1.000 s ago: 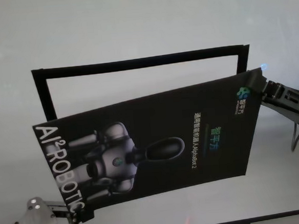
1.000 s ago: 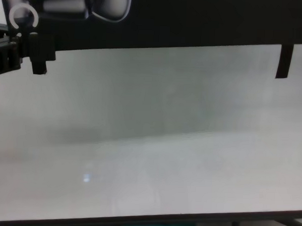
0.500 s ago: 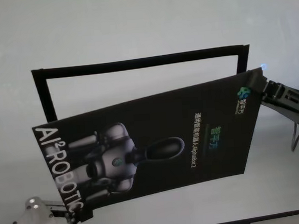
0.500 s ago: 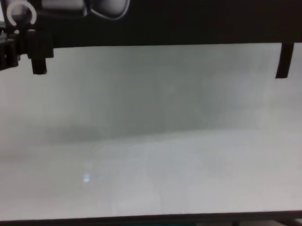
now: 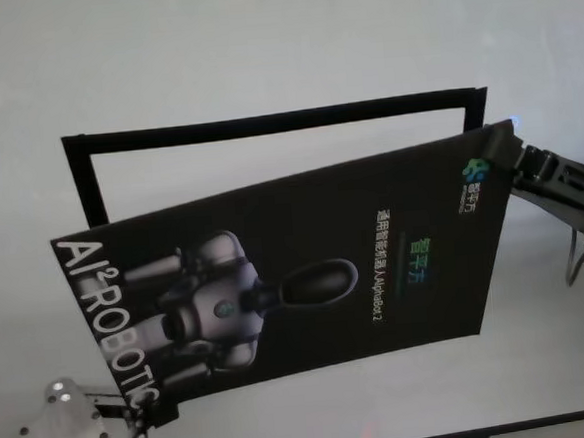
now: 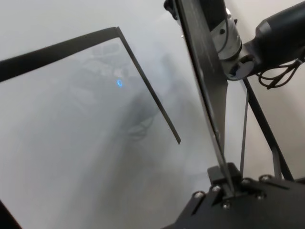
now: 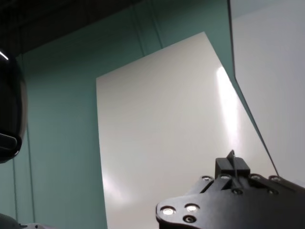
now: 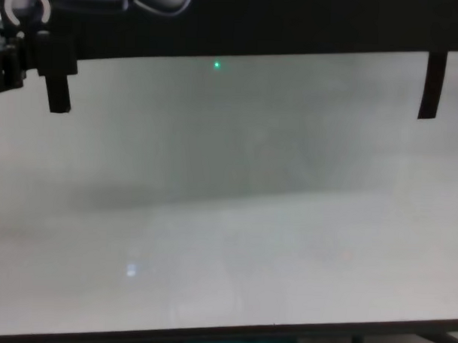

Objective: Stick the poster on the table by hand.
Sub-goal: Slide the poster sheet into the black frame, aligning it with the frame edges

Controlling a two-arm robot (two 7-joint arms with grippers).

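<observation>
The poster (image 5: 296,269), glossy black with a silver robot figure and white letters, hangs tilted above the white table (image 5: 260,41). My left gripper (image 5: 150,414) is shut on its near left corner. My right gripper (image 5: 508,154) is shut on its far right corner. The left wrist view shows the poster (image 6: 205,81) edge-on, pinched in the left gripper (image 6: 228,183). Its white back (image 7: 167,129) fills the right wrist view above the right gripper (image 7: 232,174). In the chest view the poster's lower edge (image 8: 257,22) spans the top, with a left finger (image 8: 57,83) below it.
A black rectangular outline (image 5: 265,121) lies flat on the table beyond and partly under the poster, open along its near side. One short side of it shows as a black strip (image 8: 431,84). The table's dark near edge (image 8: 223,333) runs along the bottom.
Both grippers have shifted the poster slightly left and away from me. Its near edge sits higher in the chest view, and its far right corner now lies closer to the black outline.
</observation>
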